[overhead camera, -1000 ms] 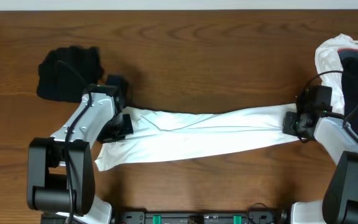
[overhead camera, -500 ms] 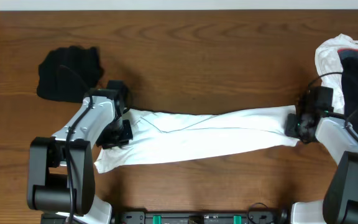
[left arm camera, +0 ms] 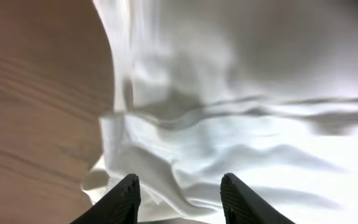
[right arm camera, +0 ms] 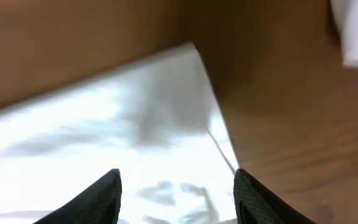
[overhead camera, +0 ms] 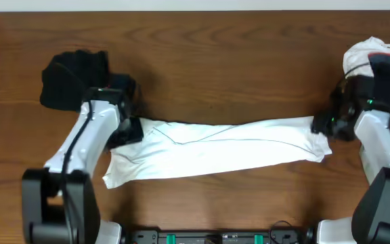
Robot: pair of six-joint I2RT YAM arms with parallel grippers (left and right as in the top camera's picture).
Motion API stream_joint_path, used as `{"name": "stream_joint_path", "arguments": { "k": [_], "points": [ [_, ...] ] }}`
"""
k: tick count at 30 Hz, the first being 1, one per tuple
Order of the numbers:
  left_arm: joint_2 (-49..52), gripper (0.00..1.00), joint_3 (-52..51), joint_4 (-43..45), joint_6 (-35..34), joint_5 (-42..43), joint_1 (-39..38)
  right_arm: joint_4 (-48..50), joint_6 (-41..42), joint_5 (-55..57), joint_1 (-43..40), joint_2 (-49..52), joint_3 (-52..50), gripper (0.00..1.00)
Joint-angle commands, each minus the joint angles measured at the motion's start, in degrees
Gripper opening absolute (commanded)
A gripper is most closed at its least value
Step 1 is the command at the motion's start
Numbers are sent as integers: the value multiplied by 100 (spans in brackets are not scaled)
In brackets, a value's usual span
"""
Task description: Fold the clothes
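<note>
overhead, white t-shirt (overhead camera: 215, 148) lies between left tool (overhead camera: 128, 129), right tool (overhead camera: 325, 124)

Even light, soft shadows, wrist views blurred, T-shirt (left arm camera: 278, 155) glaring white

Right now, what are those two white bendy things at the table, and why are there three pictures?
Those are two robot arms: the left arm and the right arm. Each ends in a two-fingered claw. The big picture comes from a camera above the brown wooden table. The other two come from small cameras on the wrists, so you see the dark fingers of the left claw and the right claw from close up. A long white cloth garment, folded into a strip, lies flat between the arms. A crumpled black cloth garment sits at the far left, and a heap of white and dark clothes waits at the far right. Both claws are open above the ends of the white garment and hold nothing.
</note>
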Motion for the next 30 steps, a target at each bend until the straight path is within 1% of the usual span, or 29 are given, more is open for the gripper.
{"name": "stream_joint_path", "arguments": {
  "k": [1, 3, 5, 7, 9, 11, 13, 15, 16, 19, 22, 26, 28, 30],
  "points": [
    [-437, 46, 221, 28, -35, 37, 22, -245, -26, -544, 157, -4, 479, 57],
    [-562, 46, 219, 122, -35, 186, 22, -299, -59, -925, 208, -4, 601, 56],
    [-579, 46, 219, 249, -33, 393, 24, -201, -227, -1665, 282, -2, 612, 52],
    [-542, 46, 190, 420, -35, 520, 22, 13, -350, -2391, 411, -2, 557, 43],
    [-501, 45, 114, 614, -35, 577, 22, 273, -348, -2747, 579, 0, 487, 35],
    [-439, 44, 55, 745, -33, 573, 24, 531, -348, -2855, 811, 9, 409, 25],
    [-356, 44, 44, 811, -33, 570, 24, 782, -350, -2848, 1110, 9, 317, 14],
    [-284, 44, 44, 876, -33, 570, 24, 1132, -396, -2848, 1453, 9, 177, 5],
    [-264, 44, 44, 896, -35, 570, 24, 1311, -396, -2846, 1609, 9, 105, 2],
    [-256, 44, 44, 970, -35, 570, 24, 2002, -391, -2769, 2153, 22, -164, 1],
    [-256, 44, 44, 1001, -35, 570, 24, 2734, -385, -2468, 2765, 127, -457, 1],
    [-256, 44, 44, 979, -33, 570, 24, 3200, -251, -1829, 3464, 527, -647, 1],
    [-256, 44, 44, 981, -33, 570, 24, 3359, -251, -1801, 3709, 820, -654, 1],
    [-256, 44, 44, 981, -33, 570, 24, 3536, -24, -1904, 3919, 1115, -654, 1]
  ]
}}
